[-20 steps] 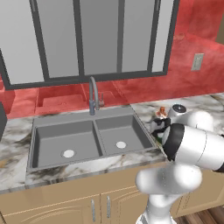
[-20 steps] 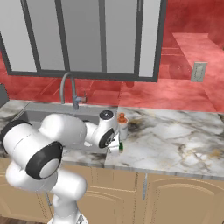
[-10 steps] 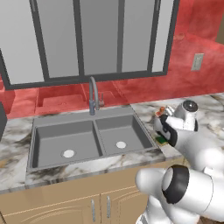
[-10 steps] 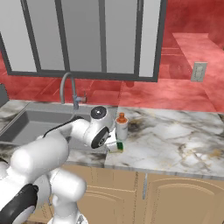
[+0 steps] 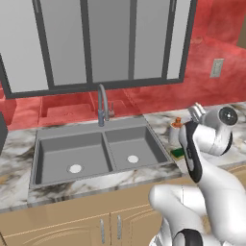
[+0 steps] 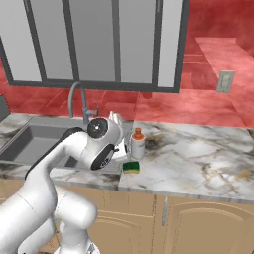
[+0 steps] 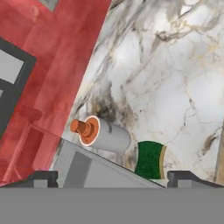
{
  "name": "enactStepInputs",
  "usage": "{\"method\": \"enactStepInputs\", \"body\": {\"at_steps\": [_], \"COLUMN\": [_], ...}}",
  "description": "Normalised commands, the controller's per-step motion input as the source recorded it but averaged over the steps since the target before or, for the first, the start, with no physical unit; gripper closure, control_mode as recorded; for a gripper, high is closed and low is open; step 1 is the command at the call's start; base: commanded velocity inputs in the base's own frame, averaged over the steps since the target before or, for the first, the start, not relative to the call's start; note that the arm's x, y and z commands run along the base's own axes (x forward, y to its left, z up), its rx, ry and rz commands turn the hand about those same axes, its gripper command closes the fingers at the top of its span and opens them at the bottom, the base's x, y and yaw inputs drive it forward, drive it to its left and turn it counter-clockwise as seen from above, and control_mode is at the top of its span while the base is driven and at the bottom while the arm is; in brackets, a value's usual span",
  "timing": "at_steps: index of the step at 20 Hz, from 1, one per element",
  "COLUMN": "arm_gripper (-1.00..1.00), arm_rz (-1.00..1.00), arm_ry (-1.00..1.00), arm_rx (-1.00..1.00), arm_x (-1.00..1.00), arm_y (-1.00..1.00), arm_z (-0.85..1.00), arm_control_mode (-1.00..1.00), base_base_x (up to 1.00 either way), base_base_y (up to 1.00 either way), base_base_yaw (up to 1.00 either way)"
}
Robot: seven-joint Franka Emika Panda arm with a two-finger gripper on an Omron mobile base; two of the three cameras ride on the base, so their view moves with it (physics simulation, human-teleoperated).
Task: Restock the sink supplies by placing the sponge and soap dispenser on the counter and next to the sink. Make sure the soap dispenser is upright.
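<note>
Grey metal marks the landmark, the sink (image 5: 103, 151), set into the marble tabletop (image 5: 14, 144); in the left base view the soap dispenser (image 5: 175, 130) stands upright just beside the sink's right rim, whitish with an orange pump top, and the sponge (image 5: 178, 153) lies flat just in front of it, also by that rim, partly hidden behind the white arm; the gripper (image 5: 196, 111) sits above the bottle, too small here to judge its spread.

Seen from the right base view, the soap dispenser (image 6: 137, 144) is upright on the tabletop (image 6: 198, 154) right of the sink (image 6: 34, 139); the sponge (image 6: 132, 167), green with a yellowish edge, lies touching or nearly touching the bottle's base, nearer the tabletop's front edge; the gripper (image 6: 115, 119) is raised clear of both.

Looking along the hand, the gripper (image 7: 112, 177) has its two dark fingertips (image 7: 41, 177) spread wide apart, holding nothing and touching nothing; the soap dispenser (image 7: 103, 132) and sponge (image 7: 150, 159) sit side by side at the sink's (image 7: 87, 168) corner.
</note>
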Motion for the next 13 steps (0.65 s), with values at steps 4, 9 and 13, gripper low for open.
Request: {"method": "enactStepInputs", "body": {"at_steps": [4,9,13], "arm_gripper": [-1.0,-1.0,-1.0], "arm_rz": [0.0,0.0,0.0], "arm_ry": [-0.2,-0.19,-0.17], "arm_rx": [-0.02,-0.04,-0.02], "arm_x": [-0.52,-0.57,-0.59], "arm_y": [0.0,0.0,0.0], "arm_z": [1.0,0.99,0.64], "arm_control_mode": [-1.0,-1.0,-1.0], "base_base_x": [0.0,0.0,0.0], "base_base_y": [0.0,0.0,0.0], "base_base_yaw": [0.0,0.0,0.0]}}
